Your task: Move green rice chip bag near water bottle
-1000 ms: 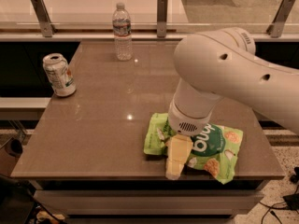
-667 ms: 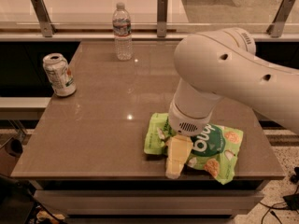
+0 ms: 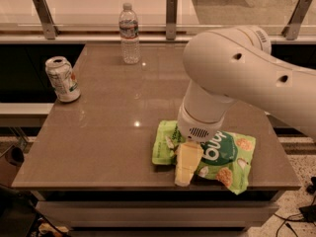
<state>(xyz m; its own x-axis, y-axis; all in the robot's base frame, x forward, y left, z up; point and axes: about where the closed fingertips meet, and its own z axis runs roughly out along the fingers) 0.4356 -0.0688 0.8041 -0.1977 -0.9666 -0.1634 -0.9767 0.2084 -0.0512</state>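
The green rice chip bag (image 3: 228, 154) lies flat near the table's front right edge, light green with a dark green oval logo and pictures of round chips. My gripper (image 3: 185, 163) points down onto the left-middle part of the bag, under the big white arm (image 3: 237, 78), which hides part of the bag. The water bottle (image 3: 129, 33), clear with a white cap, stands upright at the far edge of the table, well away from the bag.
A dented white-green soda can (image 3: 62, 79) stands near the left edge of the brown table (image 3: 123, 107). Metal rail posts (image 3: 171, 18) and a ledge run behind the table. The floor drops away on the right.
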